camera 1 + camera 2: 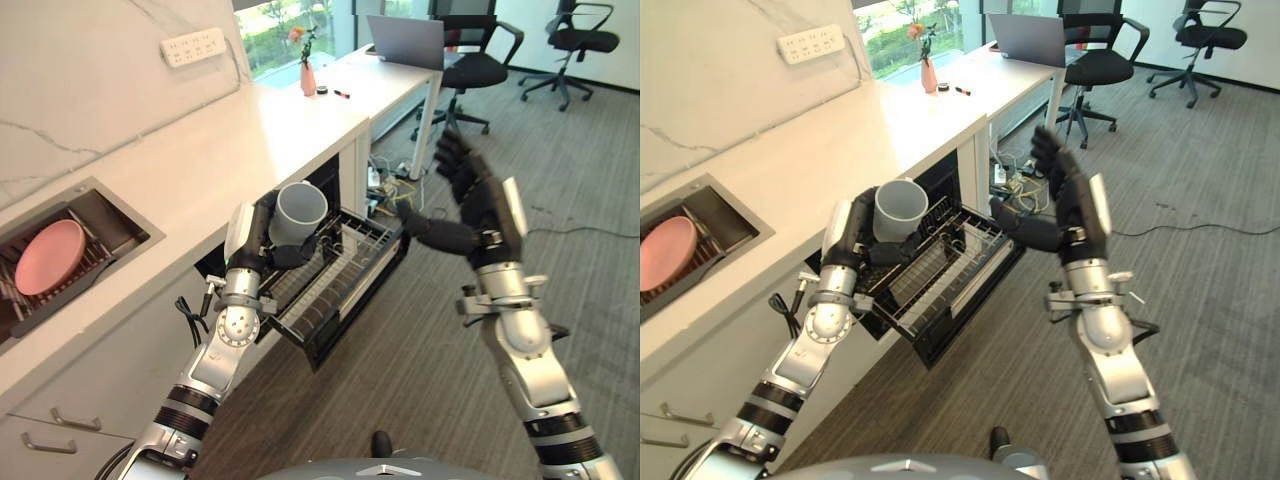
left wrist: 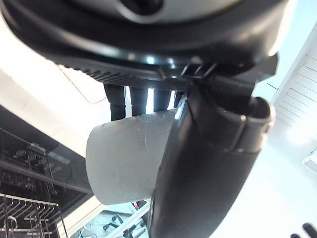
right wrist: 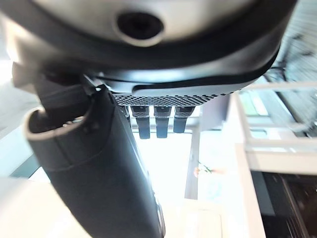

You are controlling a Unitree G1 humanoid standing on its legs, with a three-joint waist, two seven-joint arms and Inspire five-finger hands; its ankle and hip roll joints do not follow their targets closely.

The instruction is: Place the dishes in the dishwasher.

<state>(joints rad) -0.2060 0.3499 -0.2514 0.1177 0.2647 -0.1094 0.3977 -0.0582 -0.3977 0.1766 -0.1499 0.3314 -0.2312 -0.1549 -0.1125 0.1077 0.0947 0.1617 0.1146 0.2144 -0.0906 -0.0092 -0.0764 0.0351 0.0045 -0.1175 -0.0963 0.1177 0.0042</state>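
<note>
Left hand point(image 1: 262, 240) curled round a grey cup point(image 1: 299, 213), thumb and fingers clamped on its wall, mouth up and tilted slightly outward. Held above the pulled-out wire rack point(image 1: 340, 275) of the dishwasher point(image 1: 350, 300), near the rack's inner end, in front of the edge of the counter point(image 1: 200, 160). Not touching the rack as far as can be told.

Right hand point(image 1: 480, 205) raised in the air out beyond the rack's outer end, fingers straight and spread, thumb pointing toward the rack, holding nothing.

Long white counter running away along a pale marbled wall, with a white power strip point(image 1: 193, 46) fixed on that wall. Set into the counter at the near left, a sunken sink point(image 1: 125, 228) with a pink plate point(image 1: 50, 256) standing tilted in a rack inside. At the counter's far end, a pink vase with flowers point(image 1: 307, 70) by the window. Beyond it, a white desk carrying a grey laptop point(image 1: 405, 41). Grey carpet floor point(image 1: 560, 160), two black office chairs point(image 1: 470, 65) farther back. Tangle of cables on the floor beside the desk's leg.
</note>
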